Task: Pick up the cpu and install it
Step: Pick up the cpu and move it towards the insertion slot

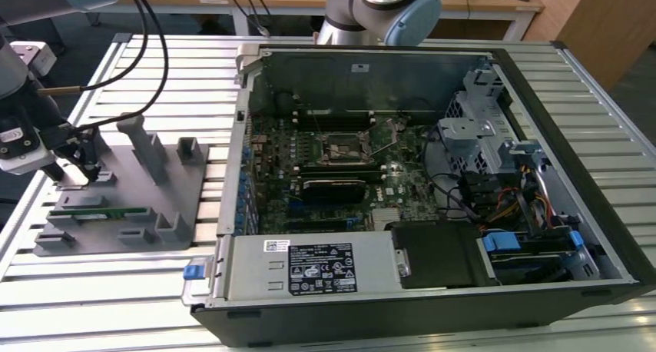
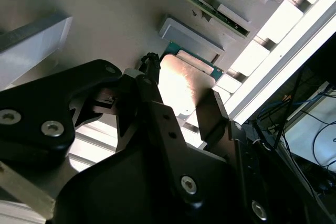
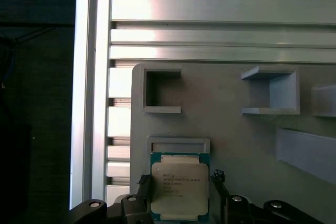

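Note:
The cpu, a flat square chip with a dull silver top and a green rim, lies in its nest on the grey fixture plate. My gripper is low over it and open, with one black fingertip at each side of the chip and a narrow gap to its edges. In the second wrist view the cpu glints between the same fingers of the gripper. In the exterior view my gripper hangs over the plate at that view's left.
An open computer case lies on the slatted metal table, its motherboard socket near the middle. A green memory stick rests on the fixture plate among several grey upright holders. Cables hang above the plate.

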Robot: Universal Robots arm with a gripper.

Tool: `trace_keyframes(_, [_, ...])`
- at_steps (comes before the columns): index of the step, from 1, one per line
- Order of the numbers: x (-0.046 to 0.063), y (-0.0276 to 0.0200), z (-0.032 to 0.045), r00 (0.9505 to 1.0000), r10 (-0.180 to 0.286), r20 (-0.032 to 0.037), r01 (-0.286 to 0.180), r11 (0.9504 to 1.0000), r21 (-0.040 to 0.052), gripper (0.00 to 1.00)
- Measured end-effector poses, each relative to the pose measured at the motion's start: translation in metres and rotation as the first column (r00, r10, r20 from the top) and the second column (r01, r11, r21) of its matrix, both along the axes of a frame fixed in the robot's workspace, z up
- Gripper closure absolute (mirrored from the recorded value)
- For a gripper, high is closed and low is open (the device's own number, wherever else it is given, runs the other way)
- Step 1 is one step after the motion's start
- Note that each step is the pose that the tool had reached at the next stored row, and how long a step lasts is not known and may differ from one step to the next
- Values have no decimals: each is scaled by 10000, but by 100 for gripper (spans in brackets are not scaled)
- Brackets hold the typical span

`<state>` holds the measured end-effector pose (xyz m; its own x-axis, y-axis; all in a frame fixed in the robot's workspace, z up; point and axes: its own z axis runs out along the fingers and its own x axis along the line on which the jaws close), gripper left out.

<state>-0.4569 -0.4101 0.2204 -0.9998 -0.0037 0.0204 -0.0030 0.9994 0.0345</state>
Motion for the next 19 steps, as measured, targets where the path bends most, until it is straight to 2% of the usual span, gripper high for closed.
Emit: trace_keyframes(19, [0,0,27,10000,0,0,0,10000,0,47])
